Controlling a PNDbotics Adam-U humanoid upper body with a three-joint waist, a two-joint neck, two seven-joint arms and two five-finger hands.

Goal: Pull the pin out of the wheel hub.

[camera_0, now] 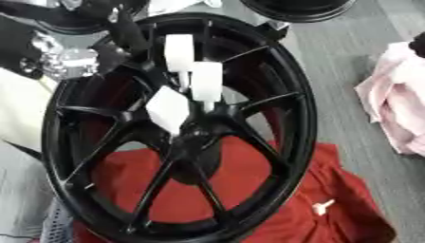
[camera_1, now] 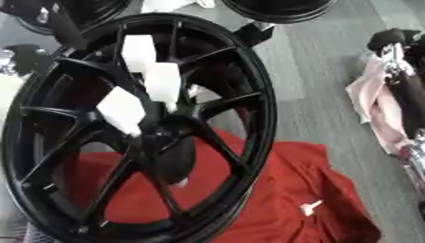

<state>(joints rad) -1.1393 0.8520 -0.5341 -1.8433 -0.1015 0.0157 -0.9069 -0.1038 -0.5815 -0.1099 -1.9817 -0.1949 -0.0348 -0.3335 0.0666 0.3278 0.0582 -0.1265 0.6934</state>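
A black spoked wheel [camera_0: 282, 95] stands tilted on a red cloth [camera_0: 332, 180]. Three white block-shaped pins stick out around its hub [camera_0: 189, 142]: one at the top [camera_0: 179, 52], one in the middle [camera_0: 207, 81], one lower left [camera_0: 169, 109]. A small white piece [camera_0: 323, 207] lies loose on the cloth at the lower right. My left arm [camera_0: 68, 62], black with silver joints, reaches the wheel's upper left rim; its hand is hidden among the dark spokes. My right arm [camera_1: 404, 90] hangs at the right edge, away from the wheel, its dark hand [camera_1: 390, 39] at the top.
A pink cloth [camera_0: 398, 104] lies on the grey floor at the right. Another black wheel [camera_0: 299, 9] lies at the top edge. White fabric [camera_0: 21, 109] sits at the left beside the wheel.
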